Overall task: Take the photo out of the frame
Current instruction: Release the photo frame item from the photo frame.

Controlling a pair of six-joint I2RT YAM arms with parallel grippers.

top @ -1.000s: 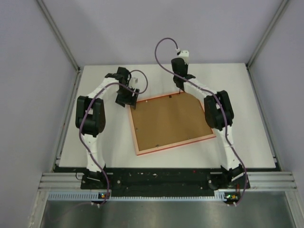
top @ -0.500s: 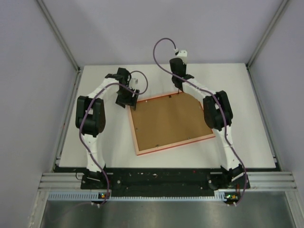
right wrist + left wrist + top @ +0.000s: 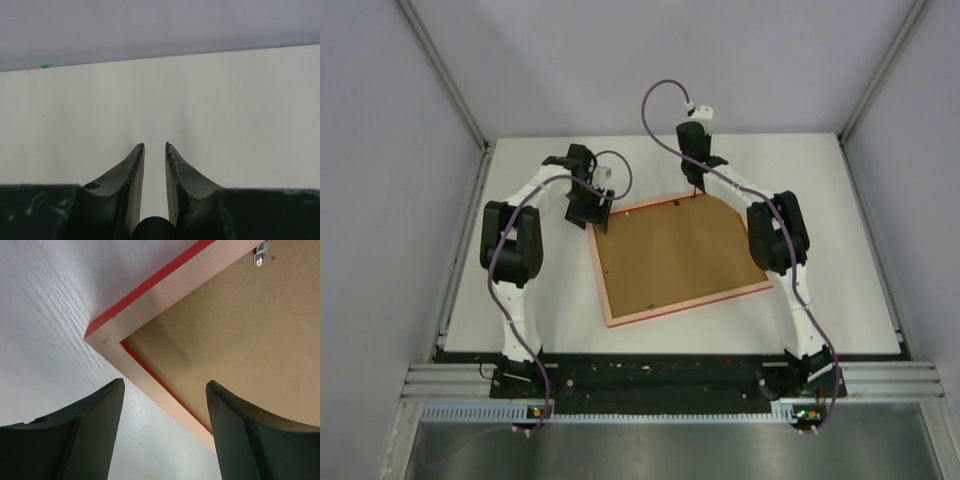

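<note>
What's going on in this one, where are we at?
Two robot arms are working on a red frame that lies face down on the table, with its brown backing board up and in place. The left gripper is open and poised over the frame's far-left corner. The right gripper is nearly closed, holds nothing, and sits near the frame's far edge. The photo is not in view, so nothing is out yet.

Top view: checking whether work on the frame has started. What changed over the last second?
Almost nothing. The right fingers drifted slightly left by the frame's far edge, the cable above swaying along. Nothing was grasped or released. The frame stays back-up; the left fingers stay open over its far-left corner.
</note>
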